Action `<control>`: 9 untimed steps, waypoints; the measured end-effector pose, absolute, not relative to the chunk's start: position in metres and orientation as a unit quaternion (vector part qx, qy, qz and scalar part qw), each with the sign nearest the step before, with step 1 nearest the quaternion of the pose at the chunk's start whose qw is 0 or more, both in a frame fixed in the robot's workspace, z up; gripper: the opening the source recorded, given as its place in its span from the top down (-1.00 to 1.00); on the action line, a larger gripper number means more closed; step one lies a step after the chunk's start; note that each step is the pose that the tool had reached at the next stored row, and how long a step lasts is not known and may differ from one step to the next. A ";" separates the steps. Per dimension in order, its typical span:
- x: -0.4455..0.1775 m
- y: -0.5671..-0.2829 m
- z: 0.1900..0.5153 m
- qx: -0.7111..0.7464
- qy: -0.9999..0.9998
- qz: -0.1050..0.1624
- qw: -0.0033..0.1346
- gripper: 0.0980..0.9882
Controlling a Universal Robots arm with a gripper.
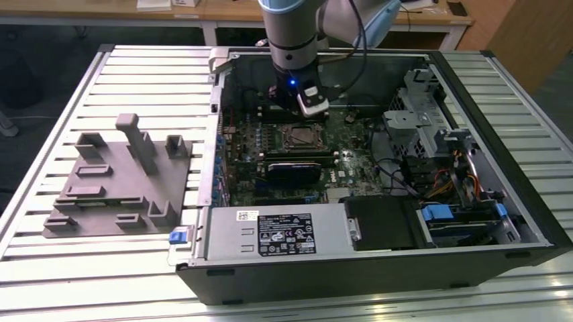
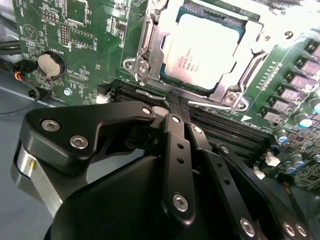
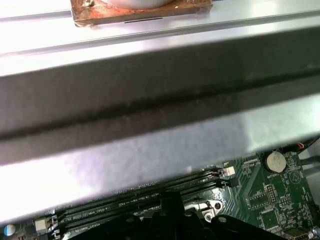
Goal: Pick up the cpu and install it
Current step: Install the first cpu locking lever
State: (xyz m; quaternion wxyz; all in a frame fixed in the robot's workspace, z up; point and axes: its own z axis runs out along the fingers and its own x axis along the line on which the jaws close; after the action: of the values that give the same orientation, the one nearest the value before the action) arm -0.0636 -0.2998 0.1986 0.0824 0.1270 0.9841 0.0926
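We see the tool [image 2: 175,102] inside the open computer case [image 1: 501,228], which lies on the slatted counter [image 1: 54,282]. In the second wrist view its two black fingers [image 2: 176,145] are pressed together at the tips, so the tool is clenched and nothing is between them. The tips stand over the dark memory slots [image 2: 220,127] of the green motherboard [image 2: 90,45].

The cpu [image 2: 202,52] sits just beyond the fingertips, past the memory slots. Its silvery-white top lies flat inside the metal socket frame [image 2: 150,55], and the tool is near it but does not touch it. In the exterior view the socket [image 1: 300,136] is just below the tool [image 1: 313,111], towards the front of the case.

A round coin battery [image 2: 51,65] is on the motherboard, off to one side of the tool and well apart from the cpu. In the first wrist view we see the same battery [image 3: 274,160], the memory slots [image 3: 150,192], and a wide grey metal wall of the case [image 3: 150,125] ahead of the tool.

Outside the case, well apart from the tool on the exterior view's left, a grey plastic fixture block [image 1: 117,181] rests on the counter. The power supply box [image 1: 278,235] lies along the front edge of the case.
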 end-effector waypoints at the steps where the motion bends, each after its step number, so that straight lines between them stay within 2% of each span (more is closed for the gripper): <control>1: -0.064 -0.299 0.198 0.128 0.984 0.092 0.082 0.98; 9: -0.064 -0.298 0.196 0.134 0.983 0.091 0.084 0.98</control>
State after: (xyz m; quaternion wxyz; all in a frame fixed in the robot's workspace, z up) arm -0.0636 -0.2981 0.1960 0.0836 0.1335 0.9833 0.0913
